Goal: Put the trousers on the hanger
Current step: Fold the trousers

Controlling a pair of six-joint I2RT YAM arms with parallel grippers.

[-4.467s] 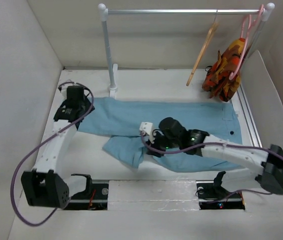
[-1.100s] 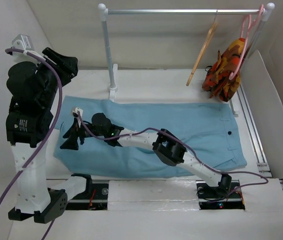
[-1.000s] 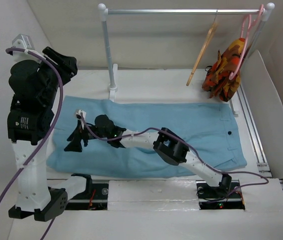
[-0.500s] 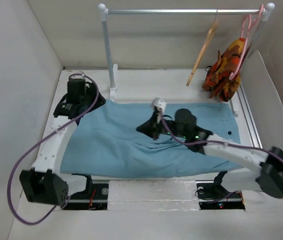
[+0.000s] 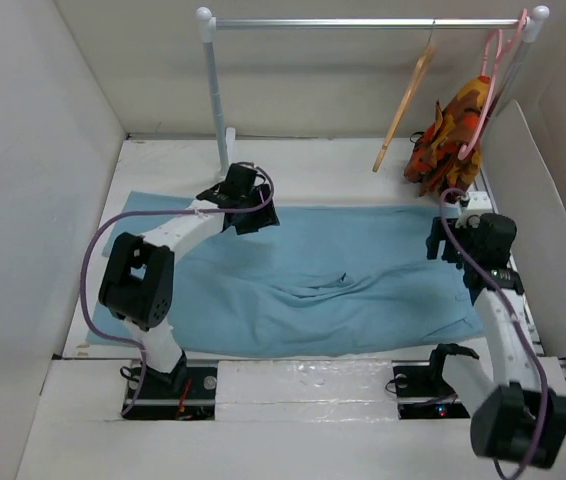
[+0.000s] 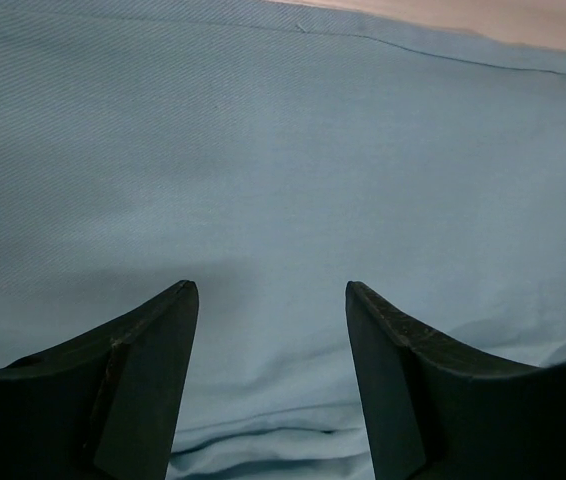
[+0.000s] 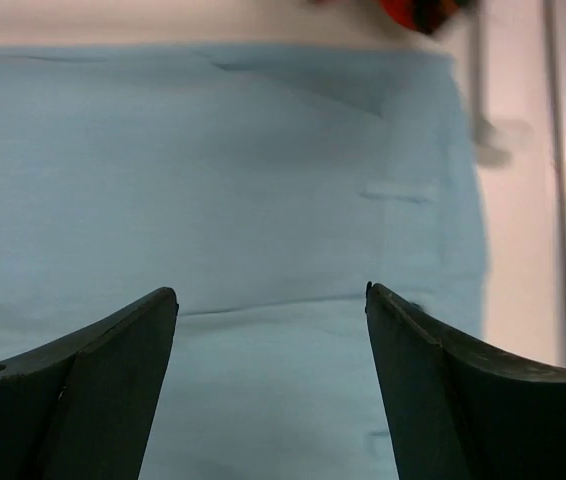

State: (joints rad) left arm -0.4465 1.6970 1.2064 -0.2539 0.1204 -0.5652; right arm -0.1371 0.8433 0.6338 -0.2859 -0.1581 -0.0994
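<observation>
Where trousers (image 5: pixel 363 270) lie: flat across table (image 5: pixel 343 165), waist end at right
Hanger (image 5: pixel 403 105): hooked on rail (image 5: pixel 363 22) — right of centre
L gripper (image 6: pixel 268 288): fingers apart, above cloth
R gripper (image 7: pixel 271 292): fingers apart, above waist

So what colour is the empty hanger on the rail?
The hanger is light tan wood, clearest in the top external view.

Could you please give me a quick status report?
Left claw open, empty, above trousers. Right claw open, empty, at waistband end. Trousers spread flat. Hanger on rail, patterned garment beside it.
</observation>
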